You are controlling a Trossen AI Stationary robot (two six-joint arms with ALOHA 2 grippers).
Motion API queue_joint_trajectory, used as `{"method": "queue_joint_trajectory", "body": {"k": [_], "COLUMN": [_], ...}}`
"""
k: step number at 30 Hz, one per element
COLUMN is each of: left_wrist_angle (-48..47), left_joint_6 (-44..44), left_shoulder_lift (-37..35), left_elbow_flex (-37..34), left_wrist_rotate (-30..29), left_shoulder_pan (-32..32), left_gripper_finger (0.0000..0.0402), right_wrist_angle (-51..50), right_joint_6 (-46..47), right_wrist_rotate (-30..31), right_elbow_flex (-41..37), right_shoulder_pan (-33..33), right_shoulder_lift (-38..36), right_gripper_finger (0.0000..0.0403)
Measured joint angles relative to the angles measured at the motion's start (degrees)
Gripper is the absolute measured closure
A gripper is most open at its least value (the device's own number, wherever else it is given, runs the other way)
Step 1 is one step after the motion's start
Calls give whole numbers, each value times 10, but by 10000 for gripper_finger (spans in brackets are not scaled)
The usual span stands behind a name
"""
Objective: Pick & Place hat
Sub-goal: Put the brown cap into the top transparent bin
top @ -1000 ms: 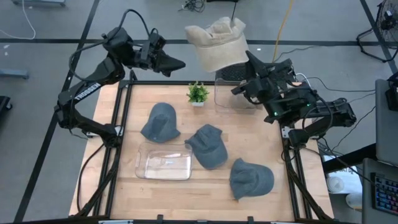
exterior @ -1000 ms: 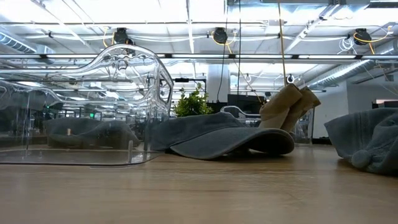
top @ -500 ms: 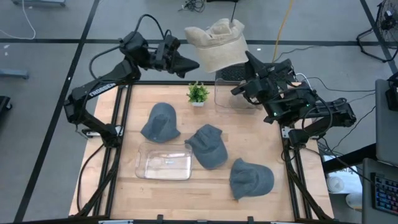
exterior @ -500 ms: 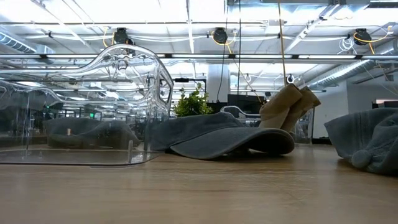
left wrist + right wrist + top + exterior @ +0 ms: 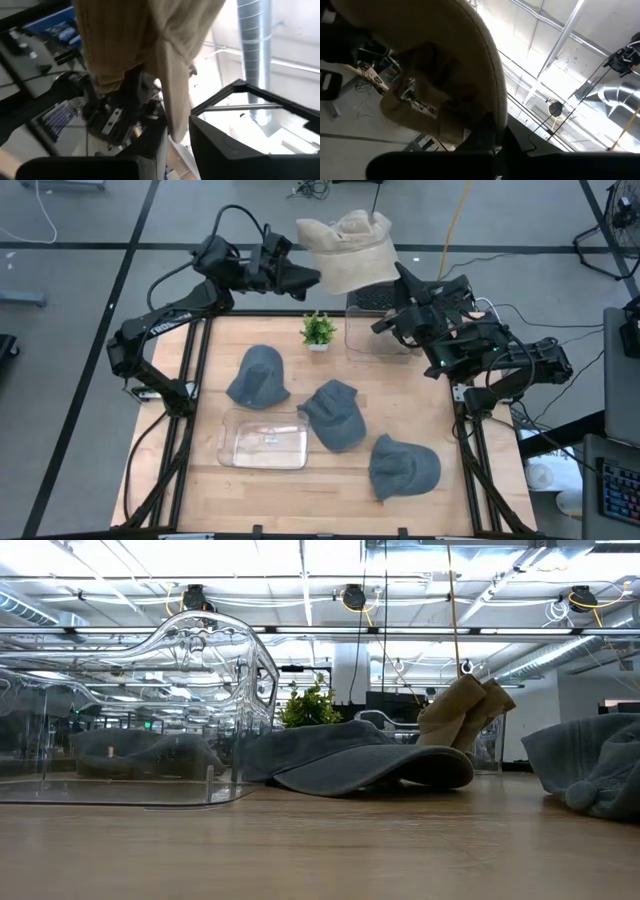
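A tan hat (image 5: 345,245) is held up in the air beyond the table's far edge. My right gripper (image 5: 400,275) is shut on it from the right. My left gripper (image 5: 313,280) is open at the hat's left lower edge. In the left wrist view its fingers (image 5: 150,145) stand on either side of the hat's hanging brim (image 5: 175,115). Three grey hats (image 5: 260,375), (image 5: 335,415), (image 5: 403,468) lie on the table. My right gripper pinches the tan hat's brim edge (image 5: 492,117) between its two fingers, coming from the table's right and slanting upward. The hat is lifted clear of everything, its crown out past the fingers. My left gripper: I cannot tell whether its fingers touch the brim.
A clear tray (image 5: 265,440) lies near the table's middle left. A second clear container (image 5: 372,332) and a small green plant (image 5: 318,328) stand at the far edge. Cables and equipment lie to the right of the table.
My left gripper has gone toward the table's right, up to the tan hat's left edge. The hat and my right gripper have kept still.
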Motion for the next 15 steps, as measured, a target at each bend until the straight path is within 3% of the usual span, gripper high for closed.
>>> {"method": "queue_joint_trajectory", "body": {"k": [12,15], "left_wrist_angle": [8,8], "left_joint_6": [26,53], "left_shoulder_lift": [0,0], "left_elbow_flex": [0,0], "left_wrist_rotate": [-30,-19], "left_shoulder_pan": [-20,-24], "left_gripper_finger": [317,337], "right_wrist_angle": [-81,-104], "right_joint_6": [82,90], "right_wrist_rotate": [-1,-2], "right_elbow_flex": [0,0], "right_shoulder_pan": [0,0], "right_shoulder_lift": [0,0], "right_gripper_finger": [403,403]}}
